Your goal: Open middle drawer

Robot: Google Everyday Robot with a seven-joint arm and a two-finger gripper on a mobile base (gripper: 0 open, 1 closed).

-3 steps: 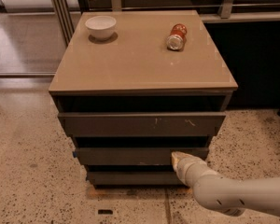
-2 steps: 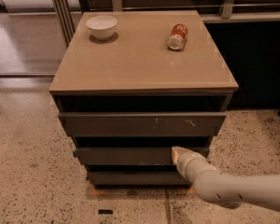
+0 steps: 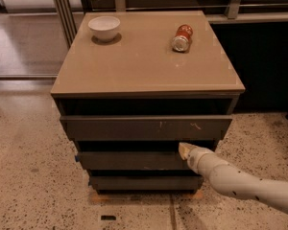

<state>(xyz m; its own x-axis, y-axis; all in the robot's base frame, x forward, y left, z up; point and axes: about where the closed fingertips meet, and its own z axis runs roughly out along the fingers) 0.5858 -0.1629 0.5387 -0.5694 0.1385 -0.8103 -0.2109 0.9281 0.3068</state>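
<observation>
A low cabinet has three stacked dark grey-brown drawer fronts. The middle drawer (image 3: 134,160) is a flat handleless front below the top drawer (image 3: 144,127), which has white scratch marks. The bottom drawer (image 3: 144,182) is the narrowest. My gripper (image 3: 184,150) comes in from the lower right on a white arm (image 3: 245,183). Its pale tip sits at the top edge of the middle drawer front, near that front's right end, in the dark gap under the top drawer.
On the tan cabinet top (image 3: 144,61) stand a white bowl (image 3: 104,28) at the back left and a red can (image 3: 182,37) lying on its side at the back right. Speckled floor (image 3: 33,176) surrounds the cabinet. A dark wall panel (image 3: 264,66) is to the right.
The gripper tip has shifted up the picture to the middle drawer's top edge. The drawer fronts look unchanged.
</observation>
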